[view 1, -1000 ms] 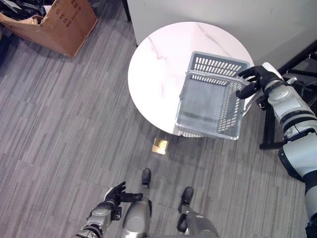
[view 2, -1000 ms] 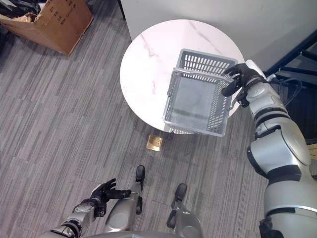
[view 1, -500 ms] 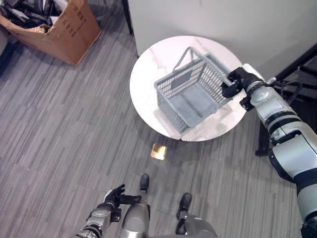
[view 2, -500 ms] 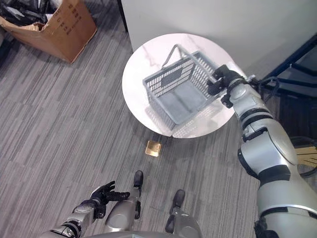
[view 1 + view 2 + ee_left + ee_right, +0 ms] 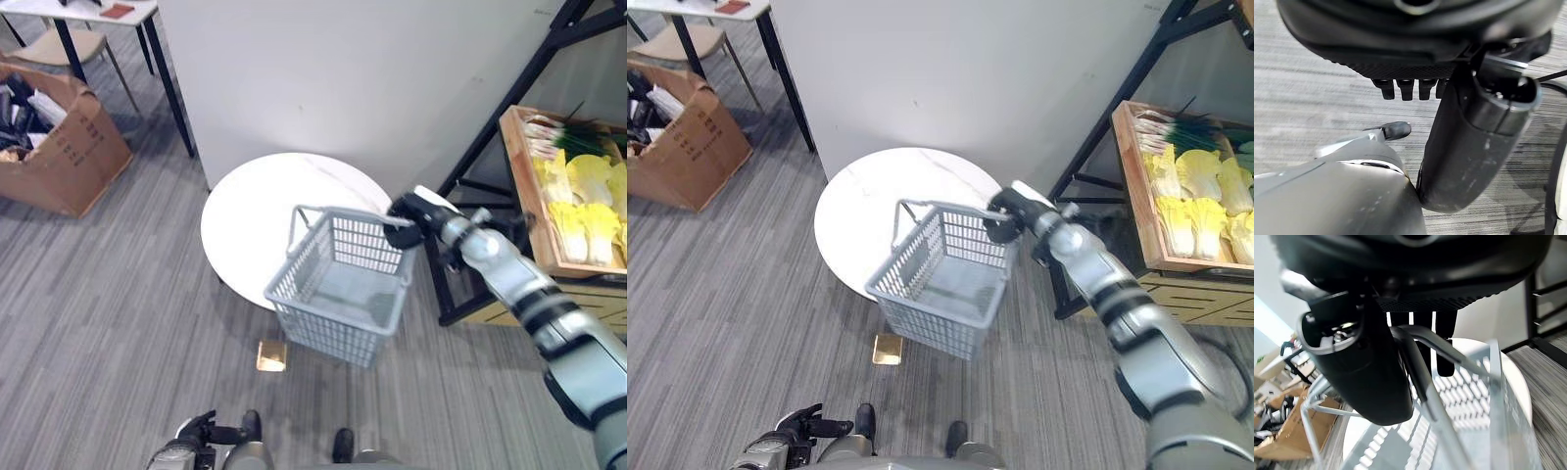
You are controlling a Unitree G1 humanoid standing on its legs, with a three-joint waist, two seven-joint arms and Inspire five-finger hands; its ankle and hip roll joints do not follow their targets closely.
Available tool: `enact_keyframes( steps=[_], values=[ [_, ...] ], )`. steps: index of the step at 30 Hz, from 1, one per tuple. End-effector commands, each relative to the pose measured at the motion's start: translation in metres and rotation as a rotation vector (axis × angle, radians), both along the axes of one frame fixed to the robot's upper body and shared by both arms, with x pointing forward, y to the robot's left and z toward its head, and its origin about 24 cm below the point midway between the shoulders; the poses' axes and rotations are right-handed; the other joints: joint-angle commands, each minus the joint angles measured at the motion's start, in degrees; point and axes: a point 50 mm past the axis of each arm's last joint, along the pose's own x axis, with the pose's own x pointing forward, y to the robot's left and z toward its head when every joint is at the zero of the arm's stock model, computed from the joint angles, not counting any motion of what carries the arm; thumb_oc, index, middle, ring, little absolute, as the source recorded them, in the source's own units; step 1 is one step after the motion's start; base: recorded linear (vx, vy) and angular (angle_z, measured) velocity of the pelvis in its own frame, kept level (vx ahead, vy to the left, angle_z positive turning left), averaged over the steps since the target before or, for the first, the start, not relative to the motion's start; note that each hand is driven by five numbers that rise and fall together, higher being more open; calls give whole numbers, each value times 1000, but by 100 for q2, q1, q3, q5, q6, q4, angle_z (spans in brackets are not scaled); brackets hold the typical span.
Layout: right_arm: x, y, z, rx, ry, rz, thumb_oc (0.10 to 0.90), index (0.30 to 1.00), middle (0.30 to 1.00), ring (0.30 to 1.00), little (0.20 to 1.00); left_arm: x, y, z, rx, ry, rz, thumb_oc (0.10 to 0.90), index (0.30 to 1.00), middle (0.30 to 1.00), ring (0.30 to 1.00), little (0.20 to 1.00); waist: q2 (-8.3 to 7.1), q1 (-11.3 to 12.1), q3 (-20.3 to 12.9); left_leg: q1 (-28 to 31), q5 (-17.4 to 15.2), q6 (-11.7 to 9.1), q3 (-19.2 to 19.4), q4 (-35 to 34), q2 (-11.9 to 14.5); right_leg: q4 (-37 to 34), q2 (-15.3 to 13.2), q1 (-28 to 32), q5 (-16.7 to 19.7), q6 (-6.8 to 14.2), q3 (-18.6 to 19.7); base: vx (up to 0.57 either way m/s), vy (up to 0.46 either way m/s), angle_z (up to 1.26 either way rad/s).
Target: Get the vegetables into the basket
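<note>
Best to carry the basket (image 5: 338,299) level and swing it slowly toward the crate of vegetables (image 5: 578,191) on the rack beyond the right hand (image 5: 404,221) — handle kept deep in the curl so the load cannot tip. Right arm stretched forward, fingers wrapped round the wire handle, basket hanging empty just below, off the round table (image 5: 255,211). Left hand (image 5: 194,431) low, fingers loosely spread — idle

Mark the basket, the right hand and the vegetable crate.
basket (image 5: 338,294): left eye view, on the grey mesh floor inside.
right hand (image 5: 406,221): left eye view, on the dark hand curled round the basket's handle.
vegetable crate (image 5: 525,186): left eye view, on its wooden side wall, on the shelf.
</note>
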Motion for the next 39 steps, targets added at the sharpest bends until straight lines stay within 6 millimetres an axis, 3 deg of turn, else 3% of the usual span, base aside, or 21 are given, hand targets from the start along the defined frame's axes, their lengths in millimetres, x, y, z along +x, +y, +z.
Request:
enact_keyframes(
  steps=[1,2,3,8,12,14,20,24,29,39],
  values=[
    [10,-20,77,69,-288,-40,400,300,300,300,300,-38,2,-8,24,159,-60,900,1000,1000,1000,1000,-79,26,-403,560,-763,-91,98,17,-176,39,-256,-473,337,518,351,-2,20,-20],
    [4,-26,72,69,-276,-49,400,300,300,300,300,-38,2,-8,21,159,-66,900,1000,1000,1000,1000,-52,-34,-408,590,-776,-79,125,17,-186,52,-260,-471,343,522,383,-4,35,-36],
    [-10,-47,61,57,-254,-105,400,300,300,300,300,-39,1,-9,20,162,-73,900,1000,1000,1000,1000,-1,-118,-448,665,-801,-65,187,17,-196,70,-267,-439,340,529,438,-3,35,-36],
    [-32,-82,37,49,-194,-229,400,300,300,300,300,-36,0,-8,18,160,-108,900,1000,1000,1000,1000,73,-222,-484,732,-835,-56,233,17,-204,80,-268,-403,321,541,466,2,13,-17],
    [-41,-96,24,53,-158,-299,400,300,300,300,300,-32,-1,-8,17,151,-126,900,1000,1000,1000,1000,104,-261,-491,749,-834,-51,255,17,-202,82,-260,-404,332,543,492,-10,-2,-10],
    [-51,-111,6,75,-114,-384,400,300,300,300,300,-28,-2,-8,17,143,-139,900,1000,1000,1000,1000,128,-307,-484,766,-841,-51,265,17,-200,83,-253,-402,333,546,504,-6,-3,-7],
    [-68,-133,-22,84,-26,-512,400,300,300,300,300,-27,-5,-8,11,142,-154,900,1000,1000,1000,1000,157,-348,-479,784,-842,-58,266,17,-195,70,-249,-372,327,537,495,0,0,0],
    [-92,-156,-54,64,76,-670,400,300,300,300,300,-30,-9,-10,3,156,-171,900,1000,1000,1000,1000,182,-345,-464,790,-828,-72,251,17,-176,58,-240,-341,308,529,470,0,0,0],
    [-117,-168,-82,94,142,-825,400,300,300,300,300,-32,-10,-10,2,161,-162,900,1000,1000,1000,1000,201,-344,-446,790,-824,-73,220,17,-175,55,-223,-320,288,513,461,0,0,0],
    [-159,-164,-134,208,266,-1036,400,300,300,300,300,-31,-10,-10,22,159,-143,900,1000,1000,1000,1000,241,-324,-421,775,-811,-72,157,17,-180,47,-206,-278,260,493,410,-1,-2,1]
  ],
)
